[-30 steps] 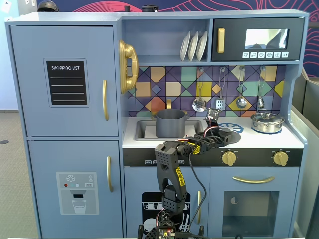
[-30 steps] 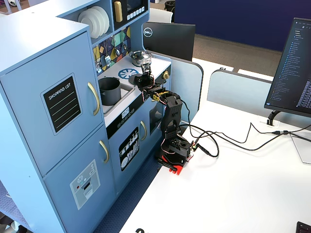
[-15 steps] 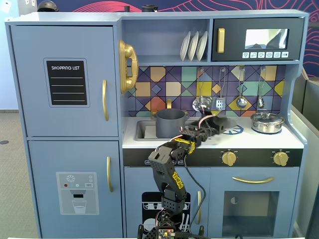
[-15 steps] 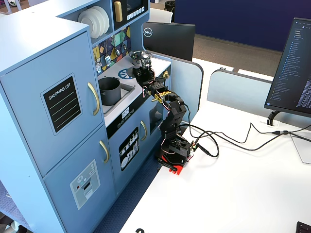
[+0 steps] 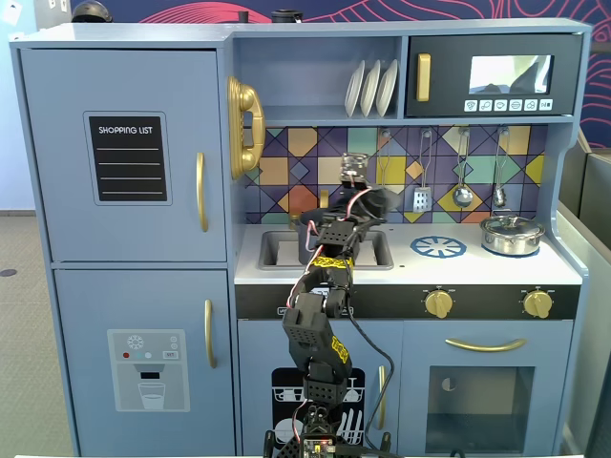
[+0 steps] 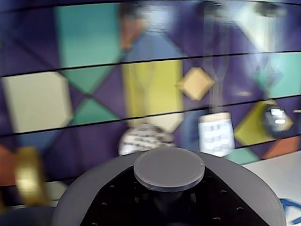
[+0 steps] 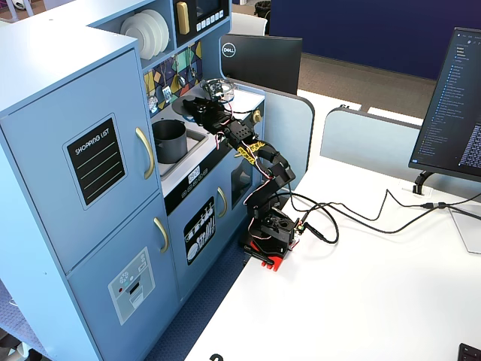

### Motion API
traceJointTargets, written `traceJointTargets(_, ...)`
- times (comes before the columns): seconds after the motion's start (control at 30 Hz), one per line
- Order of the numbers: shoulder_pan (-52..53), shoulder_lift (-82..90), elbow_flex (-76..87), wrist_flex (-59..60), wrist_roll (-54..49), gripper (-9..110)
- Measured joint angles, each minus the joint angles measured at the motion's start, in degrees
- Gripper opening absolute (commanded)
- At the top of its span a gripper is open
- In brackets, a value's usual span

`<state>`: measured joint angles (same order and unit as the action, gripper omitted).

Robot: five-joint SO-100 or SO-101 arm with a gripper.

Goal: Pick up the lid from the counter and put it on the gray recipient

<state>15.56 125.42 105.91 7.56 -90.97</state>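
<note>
My gripper (image 6: 167,200) is shut on the knob (image 6: 169,168) of the dark gray lid (image 6: 77,197) and holds it in the air facing the tiled backsplash. In a fixed view, the gripper (image 5: 366,206) and the lid (image 5: 384,202) hang above the right end of the sink. The gray recipient (image 7: 169,141) stands open in the sink, to the left of the gripper (image 7: 198,110) and lower than it. From the front, the arm hides most of the recipient (image 5: 306,227).
A shiny steel pot (image 5: 513,234) stands at the counter's right end, also seen in the other fixed view (image 7: 218,89). A blue-and-white burner print (image 5: 438,247) lies beside it. Utensils (image 5: 462,195) hang on the backsplash. A shelf with plates (image 5: 370,88) is overhead.
</note>
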Motion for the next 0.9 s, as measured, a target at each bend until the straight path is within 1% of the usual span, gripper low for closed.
traceJointTargets(0.4, -9.40, 0.26, 0.44, 1.14, 1.67, 0)
traceJointTargets(0.57, -10.37, 0.26, 3.08, 0.70, 1.67, 0)
traceJointTargets(0.9, -10.63, -3.60, 4.22, -4.13, 1.85, 0)
